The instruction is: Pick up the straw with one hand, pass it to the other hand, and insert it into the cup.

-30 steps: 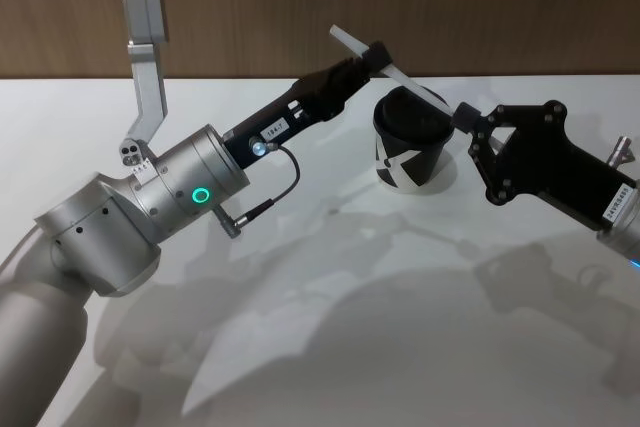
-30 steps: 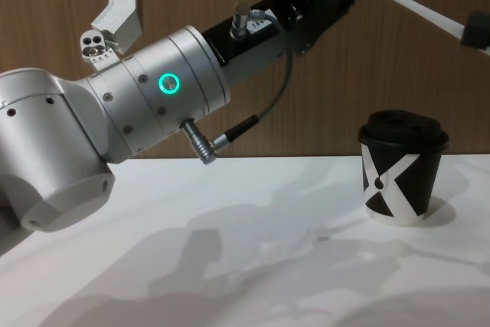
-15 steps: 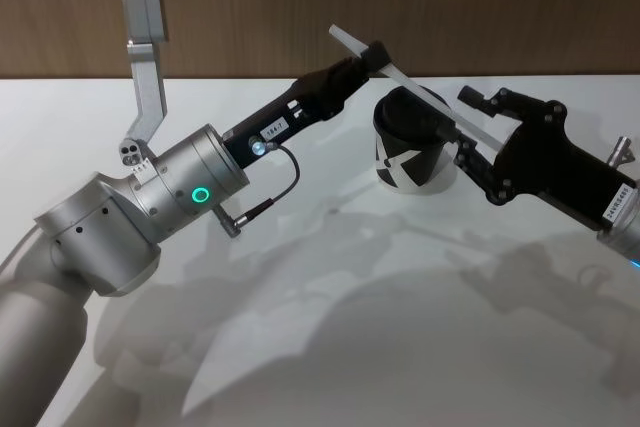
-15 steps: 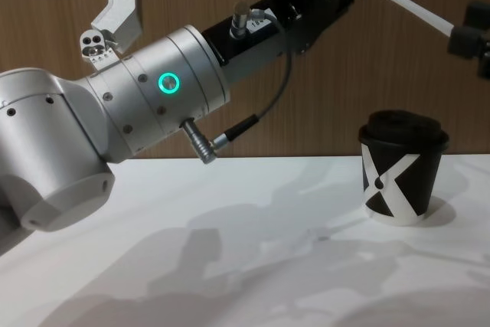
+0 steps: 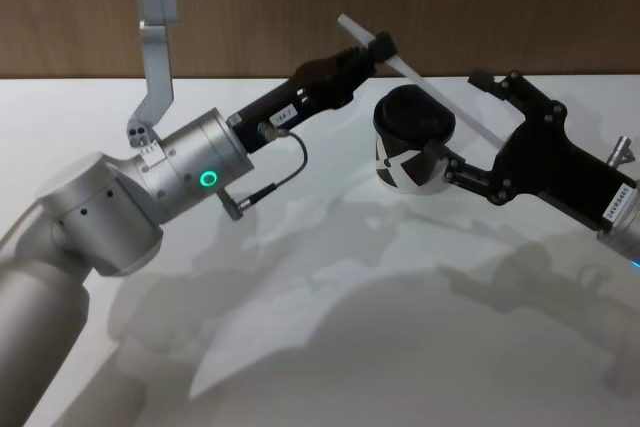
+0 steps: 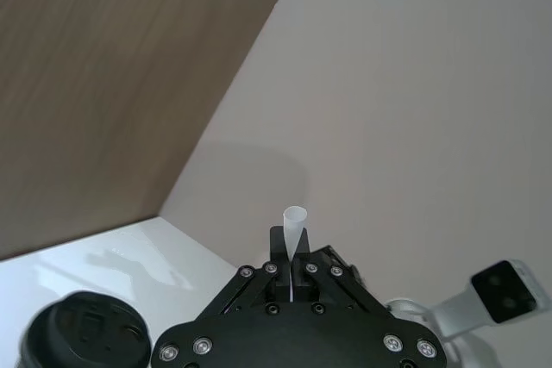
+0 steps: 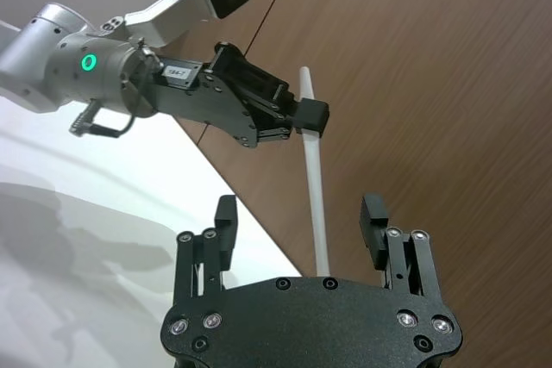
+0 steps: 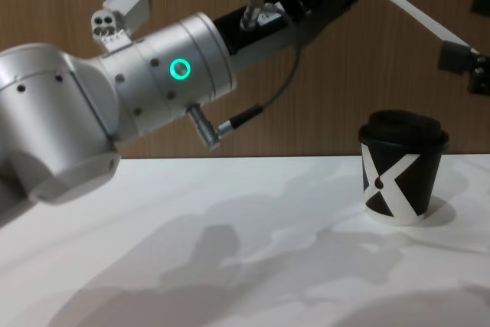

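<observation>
Straw (image 5: 440,95) is held up in the air by the left gripper (image 5: 378,49) (the long black one on the silver arm with the green ring). Its jaws are closed on the straw near the upper end, and a short stub is seen poking out past the fingers in the left wrist view. The straw is tilted: the upper end is toward the wooden wall (image 5: 300,7), and the rest slopes down toward the robot's right.

Right gripper (image 5: 465,127) (blocky, matte black) is positioned around the straw's lower part. Its jaws are spread wide and nothing is gripped. In the right wrist view the straw (image 7: 315,196) is seen running between the two fingers (image 7: 373,217), clear of both. Whether its lower end touches the palm cannot be told.

Cup (image 5: 410,162) is stood upright on the white table (image 5: 350,277), lid on. In the chest view the cup (image 8: 402,178) is seen well below the straw (image 8: 417,14) and both grippers.
</observation>
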Available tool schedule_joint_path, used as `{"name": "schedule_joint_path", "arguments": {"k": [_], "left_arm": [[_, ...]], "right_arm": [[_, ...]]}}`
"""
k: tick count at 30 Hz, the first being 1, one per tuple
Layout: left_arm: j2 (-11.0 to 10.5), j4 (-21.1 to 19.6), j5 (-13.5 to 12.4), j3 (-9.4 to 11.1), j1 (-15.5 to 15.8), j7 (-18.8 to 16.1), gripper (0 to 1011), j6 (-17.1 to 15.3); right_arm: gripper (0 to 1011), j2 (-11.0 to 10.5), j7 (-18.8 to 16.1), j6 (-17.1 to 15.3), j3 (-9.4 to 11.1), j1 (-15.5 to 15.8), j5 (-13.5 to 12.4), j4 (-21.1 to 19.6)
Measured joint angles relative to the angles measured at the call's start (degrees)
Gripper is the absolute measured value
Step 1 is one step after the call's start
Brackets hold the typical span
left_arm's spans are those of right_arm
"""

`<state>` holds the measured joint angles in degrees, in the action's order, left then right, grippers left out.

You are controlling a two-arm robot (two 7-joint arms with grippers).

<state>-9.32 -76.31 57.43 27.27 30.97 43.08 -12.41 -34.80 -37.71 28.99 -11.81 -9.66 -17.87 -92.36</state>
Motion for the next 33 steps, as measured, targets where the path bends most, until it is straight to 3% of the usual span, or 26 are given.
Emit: {"name": "schedule_joint_path", "arguments": {"k": [8,22,33], "left_arm": [[0.0,0.8,-3.4,1.1,3.2,-2.5,15,1.6],[-1.3,2.0,-8.4,4.0,9.3,-4.1,16,2.2],[-3.7,0.7,-11.6,6.6,13.4,-5.2,15,-1.6]], "right_arm": [[1001,0.0,0.0,0.0,0.0,0.0,0.0,0.0],[1001,0.0,0.0,0.0,0.0,0.0,0.0,0.0],[1001,0.0,0.0,0.0,0.0,0.0,0.0,0.0]]}}
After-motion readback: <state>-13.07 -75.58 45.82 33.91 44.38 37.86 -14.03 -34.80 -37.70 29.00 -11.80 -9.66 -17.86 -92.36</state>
